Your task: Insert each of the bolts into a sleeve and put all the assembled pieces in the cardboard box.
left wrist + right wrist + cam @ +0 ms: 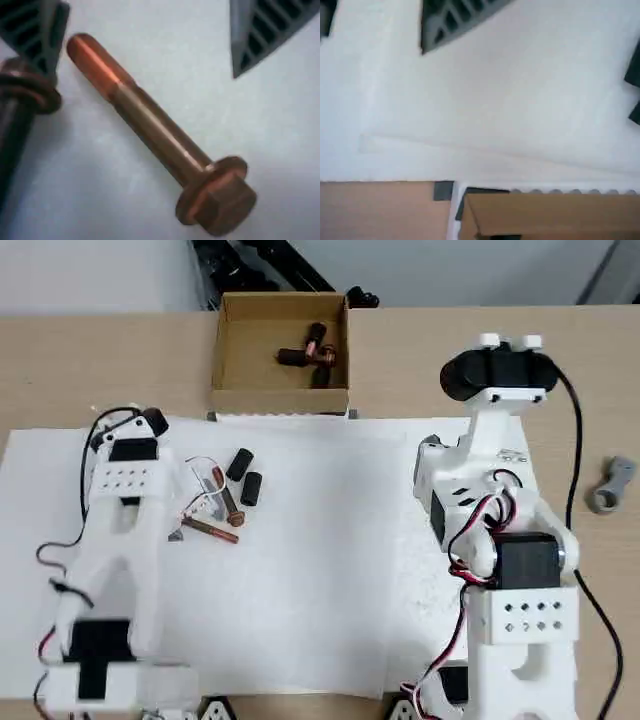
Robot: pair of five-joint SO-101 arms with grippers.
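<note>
The step in hand looks like picking up the bolt [150,125]. Some finished pieces [318,345] already lie in the cardboard box [228,350]. The left jaws stand open, one to each side of the bolt, with nothing held. They straddle the threaded end more than the plain middle. I would shift them toward the head before closing and grip squarely across the smooth shank. That leaves the tip sticking out free to enter a sleeve. A grip on the threads or the hexagon head would likely let the bolt swing.

A second bolt [27,95] lies just beside one of the left jaws, with its flange near the first bolt's tip. Closing carelessly could knock it. The right jaws are also spread and empty, above the white sheet [520,110] off to the right of the box, past its front right corner.

The bolt lies flat on the sheet, out from the box's front wall and past its corner on the left arm's side. It is farther from the box than the two black sleeves [246,476]. Its long axis runs roughly along that front wall, a little slanted. In the left wrist view the threaded tip points toward the second bolt's flange and the head points away from it. In the high view I cannot tell which end is which.
</note>
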